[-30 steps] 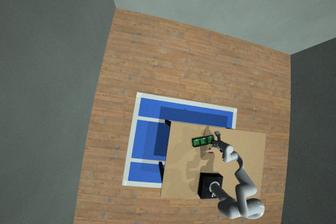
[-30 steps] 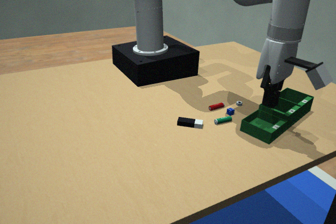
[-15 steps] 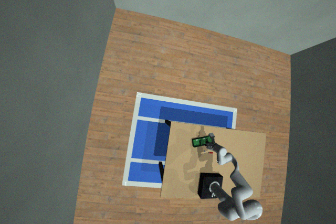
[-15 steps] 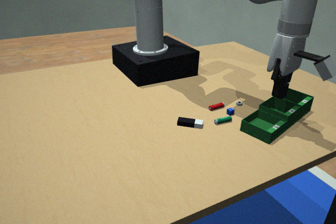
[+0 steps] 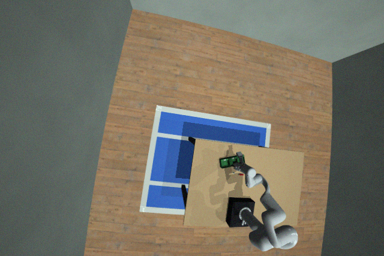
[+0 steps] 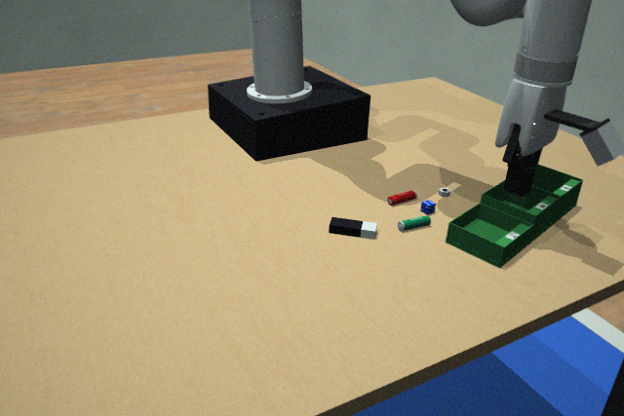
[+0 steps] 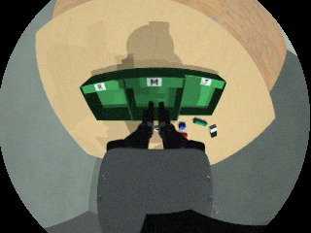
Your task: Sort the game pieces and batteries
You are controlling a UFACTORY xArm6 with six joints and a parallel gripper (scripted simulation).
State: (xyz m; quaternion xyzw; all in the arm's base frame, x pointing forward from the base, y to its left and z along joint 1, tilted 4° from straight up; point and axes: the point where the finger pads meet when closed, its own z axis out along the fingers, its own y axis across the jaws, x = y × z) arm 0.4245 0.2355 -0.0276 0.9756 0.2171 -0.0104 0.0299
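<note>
"Stick, black and white (image 6: 352, 227) (image 7: 213, 130), is nearest; we leave it on the table. Next?"

"Green battery (image 6: 413, 223) (image 7: 199, 121), on its side, just beyond. We guess stiff, fairly heavy for its size, smooth, apt to roll. We'd pinch across the barrel at mid-length."

"Blue die (image 6: 427, 207) (image 7: 182, 125)?"

"Between the batteries, on the table. Our game piece: light, hard, not fragile. We'd take opposite flat faces, straight down, minding the neighbours."

"Red battery (image 5: 240, 174) (image 6: 402, 197) (image 7: 185, 135) lies farther back, same grip. The nut (image 6: 444, 192) (image 7: 156, 128) isn't ours."

"Then the gripper (image 5: 237, 166) (image 6: 518, 191) (image 7: 155, 108): fingers nearly together, over bin M (image 5: 232, 160) (image 6: 514, 209) (image 7: 167, 83). We see nothing between them, but can't tell whether something thin is pinched."

"Bin R (image 5: 221, 163) (image 6: 577, 195) (image 7: 90, 104) is farthest. What do we flag as unclear?"

"Fingers cover part of M's floor, and walls hide some of R's in the exterior view. Third label: J or T, we can't tell. The wrist view half hides the red battery; from the top, the die and green battery don't read."
</note>
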